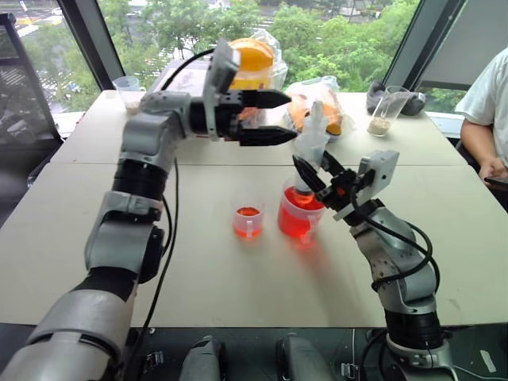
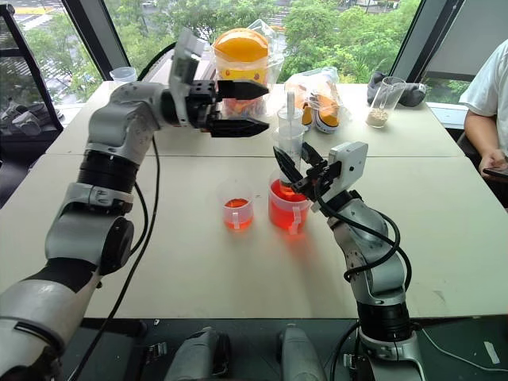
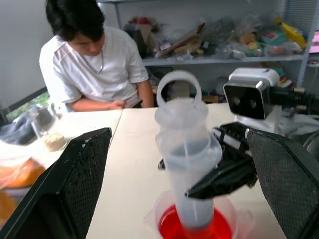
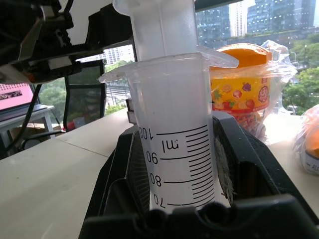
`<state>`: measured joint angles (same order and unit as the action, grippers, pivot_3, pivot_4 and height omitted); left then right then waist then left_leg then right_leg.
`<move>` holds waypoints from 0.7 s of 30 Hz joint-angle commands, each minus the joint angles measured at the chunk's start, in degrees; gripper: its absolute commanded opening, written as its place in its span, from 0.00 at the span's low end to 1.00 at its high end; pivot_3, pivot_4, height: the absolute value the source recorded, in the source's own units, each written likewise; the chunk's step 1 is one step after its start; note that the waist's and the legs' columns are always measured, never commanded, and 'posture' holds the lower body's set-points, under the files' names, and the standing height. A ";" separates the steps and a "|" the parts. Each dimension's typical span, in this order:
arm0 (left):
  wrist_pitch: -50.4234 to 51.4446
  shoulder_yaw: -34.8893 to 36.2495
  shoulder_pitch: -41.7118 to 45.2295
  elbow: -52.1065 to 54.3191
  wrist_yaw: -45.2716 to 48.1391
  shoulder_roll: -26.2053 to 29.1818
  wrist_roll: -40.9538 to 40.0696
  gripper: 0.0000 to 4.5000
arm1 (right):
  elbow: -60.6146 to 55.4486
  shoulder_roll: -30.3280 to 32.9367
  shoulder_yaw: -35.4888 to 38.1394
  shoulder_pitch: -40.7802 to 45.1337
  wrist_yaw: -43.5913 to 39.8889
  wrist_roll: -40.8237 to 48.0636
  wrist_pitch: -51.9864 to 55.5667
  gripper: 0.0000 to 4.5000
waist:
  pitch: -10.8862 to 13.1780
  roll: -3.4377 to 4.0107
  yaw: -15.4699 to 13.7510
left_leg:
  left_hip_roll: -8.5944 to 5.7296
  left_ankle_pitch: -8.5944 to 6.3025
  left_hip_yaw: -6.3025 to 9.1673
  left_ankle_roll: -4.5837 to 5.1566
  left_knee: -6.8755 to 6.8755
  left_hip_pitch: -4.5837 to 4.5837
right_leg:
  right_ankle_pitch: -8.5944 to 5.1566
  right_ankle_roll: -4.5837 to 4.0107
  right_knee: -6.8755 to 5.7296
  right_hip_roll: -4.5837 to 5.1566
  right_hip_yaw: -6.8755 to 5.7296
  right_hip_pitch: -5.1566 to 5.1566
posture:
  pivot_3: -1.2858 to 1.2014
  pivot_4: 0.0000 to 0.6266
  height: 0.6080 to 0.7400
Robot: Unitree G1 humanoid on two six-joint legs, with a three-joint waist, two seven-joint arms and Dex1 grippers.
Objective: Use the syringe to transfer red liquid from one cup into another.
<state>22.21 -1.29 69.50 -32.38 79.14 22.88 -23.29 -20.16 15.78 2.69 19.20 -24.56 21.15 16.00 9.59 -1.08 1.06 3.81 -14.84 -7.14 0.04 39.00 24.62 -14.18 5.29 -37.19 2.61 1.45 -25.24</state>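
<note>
The clear syringe [image 1: 313,136] stands upright with its lower end in the red liquid [image 3: 172,230] of the handled cup [image 1: 297,216]. My right gripper [image 1: 317,170] is shut on the syringe's barrel [image 4: 174,149] just above the cup's rim. Level with the white plunger [image 3: 179,88] and just to its left, my left gripper [image 1: 268,117] stands open and holds nothing. Its fingers [image 3: 75,184] frame the syringe from a short distance without touching it. The small narrow cup [image 1: 248,222], left of the handled cup, holds a little red liquid.
An orange-lidded jar in a plastic bag [image 1: 252,57] and a bag of orange packets [image 1: 321,103] lie behind the cups. A tall cup with beige grains [image 1: 385,113] stands back right, a cloudy cup [image 1: 127,90] back left. A person [image 1: 488,107] sits at the table's right edge.
</note>
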 commanded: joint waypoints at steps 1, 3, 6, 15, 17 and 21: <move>1.95 1.98 -0.95 4.71 -0.65 3.12 -1.15 0.98 | -2.62 0.32 0.91 1.63 -0.21 1.58 0.01 0.31 | 0.00 0.00 -0.12 | 0.00 0.00 -0.01 0.00 0.00 0.00 | 0.00 0.00 0.01 0.01 0.00 0.00 | 0.52 0.24 1.00; 2.38 2.81 -2.12 5.31 -1.28 5.50 -0.89 0.98 | -3.03 0.20 1.20 3.70 -0.03 2.98 1.17 0.31 | 0.00 0.00 -0.08 | 0.00 0.00 -0.03 0.00 0.01 0.00 | 0.00 0.00 0.01 0.03 0.01 0.01 | 0.52 0.24 1.00; 2.59 3.84 -2.93 5.10 -2.41 7.93 -0.67 0.98 | -3.10 -0.18 0.96 7.43 -0.43 5.16 2.90 0.31 | 0.00 0.00 0.04 | 0.00 0.00 -0.03 0.00 0.02 0.00 | 0.00 0.00 -0.03 0.02 0.00 0.00 | 0.52 0.24 1.00; 2.85 5.99 -5.29 5.68 -4.56 13.96 -0.73 0.98 | 5.83 -6.34 -4.74 14.43 -6.73 8.23 1.59 0.31 | 0.00 0.00 -0.27 | 0.04 0.00 -0.04 0.00 0.00 -0.01 | 0.01 0.02 -0.07 0.01 -0.04 -0.02 | 0.52 0.24 1.00; 3.37 6.29 -5.37 6.52 -4.80 14.44 -1.19 0.98 | 8.56 -7.79 -6.25 13.73 -8.20 7.24 -0.53 0.31 | 0.00 -0.01 -0.44 | 0.01 0.00 -0.07 0.00 0.05 0.05 | 0.01 0.02 -0.05 0.06 -0.04 -0.02 | 0.52 0.24 1.00; 5.42 6.61 -5.44 8.69 -4.90 14.80 -2.40 0.98 | 12.74 -8.91 -9.08 11.06 -10.91 4.06 -5.17 0.31 | 0.00 -0.01 -0.30 | 0.00 -0.01 -0.09 0.01 0.09 0.08 | 0.01 0.02 -0.02 0.08 -0.03 -0.01 | 0.52 0.24 1.00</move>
<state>27.08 3.73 63.28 -25.84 74.38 36.92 -24.44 -6.67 7.31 -6.29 29.85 -34.54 25.89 13.37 9.59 -1.09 0.76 3.80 -14.85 -7.23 0.05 39.08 24.70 -14.17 5.31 -37.21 2.69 1.41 -25.26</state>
